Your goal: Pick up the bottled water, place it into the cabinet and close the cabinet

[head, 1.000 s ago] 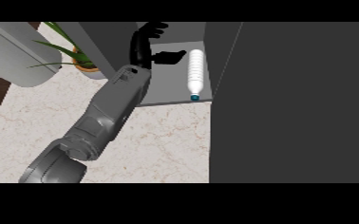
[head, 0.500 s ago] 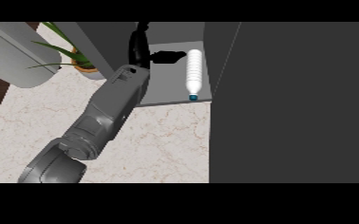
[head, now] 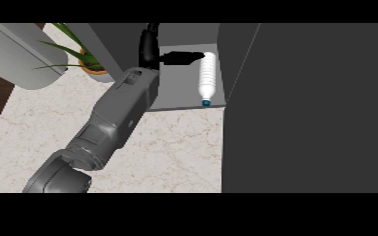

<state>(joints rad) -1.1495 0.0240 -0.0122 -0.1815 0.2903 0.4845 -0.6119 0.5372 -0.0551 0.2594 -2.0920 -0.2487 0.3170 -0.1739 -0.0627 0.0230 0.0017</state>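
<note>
Judging placement done: bottled water (head: 208, 77) lies on cabinet (head: 181, 92) floor, just right of my left hand (head: 150, 50), cap toward me. Fingers straight, grasping nothing. Thumb tip close to bottle, contact unclear. Closing cabinet is left to do. Fingertips blur into dark wall. Dark panel (head: 295, 105) far right, likely door, unsure. Right hand not visible.

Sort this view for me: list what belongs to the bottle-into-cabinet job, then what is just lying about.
Belongs to the job:
- bottled water, lying on its side inside the cabinet
- cabinet, not yet closed
- left hand, beside the bottle, fingers straight

Just lying about:
- potted plant
- grey rounded object, far left
- marble counter
</note>
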